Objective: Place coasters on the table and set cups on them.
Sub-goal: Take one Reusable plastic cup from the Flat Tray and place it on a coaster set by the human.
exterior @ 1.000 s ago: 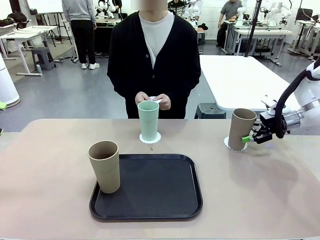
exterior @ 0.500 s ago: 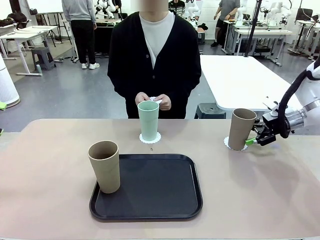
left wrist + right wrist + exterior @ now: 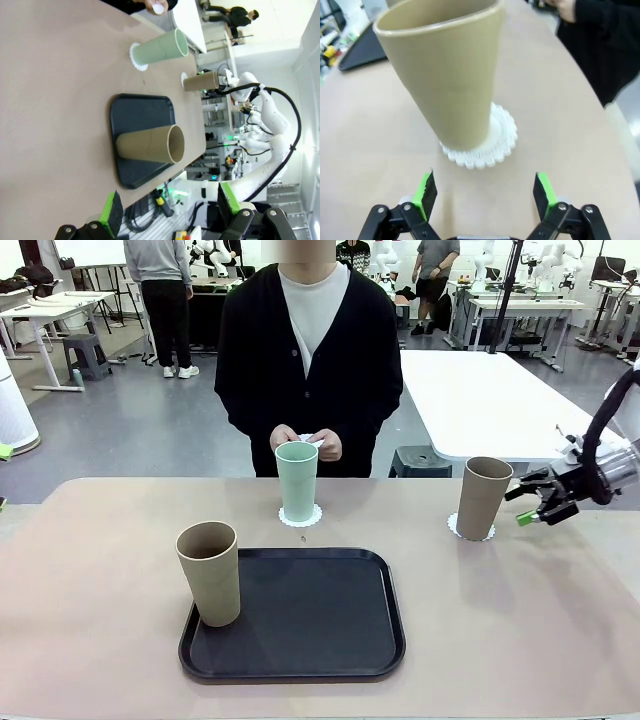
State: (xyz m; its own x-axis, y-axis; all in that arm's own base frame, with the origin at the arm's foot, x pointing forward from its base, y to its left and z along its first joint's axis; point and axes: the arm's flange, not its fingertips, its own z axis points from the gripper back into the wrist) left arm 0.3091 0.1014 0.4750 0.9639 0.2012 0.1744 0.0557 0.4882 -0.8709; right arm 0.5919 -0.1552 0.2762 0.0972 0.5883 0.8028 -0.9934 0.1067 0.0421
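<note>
A tan cup (image 3: 482,498) stands upright on a white scalloped coaster (image 3: 471,530) at the table's right; up close the cup (image 3: 447,80) and coaster (image 3: 487,145) sit just ahead of my right gripper (image 3: 484,192), which is open and empty. From the front, the right gripper (image 3: 522,505) hangs a short way right of that cup. A mint green cup (image 3: 297,481) rests on a second coaster (image 3: 300,517) in front of the person. Another tan cup (image 3: 210,573) stands on the black tray's left edge. The person's hands hold a small white object (image 3: 312,440). My left gripper (image 3: 170,207) is open, far from the cups.
The black tray (image 3: 310,620) lies at the front middle of the beige table (image 3: 90,580). The person (image 3: 308,350) stands at the far edge behind the green cup. A white table (image 3: 480,390) is behind on the right.
My right gripper has drawn back to the right, away from the tan cup on the right, leaving it upright on its coaster. Nothing else moved.
</note>
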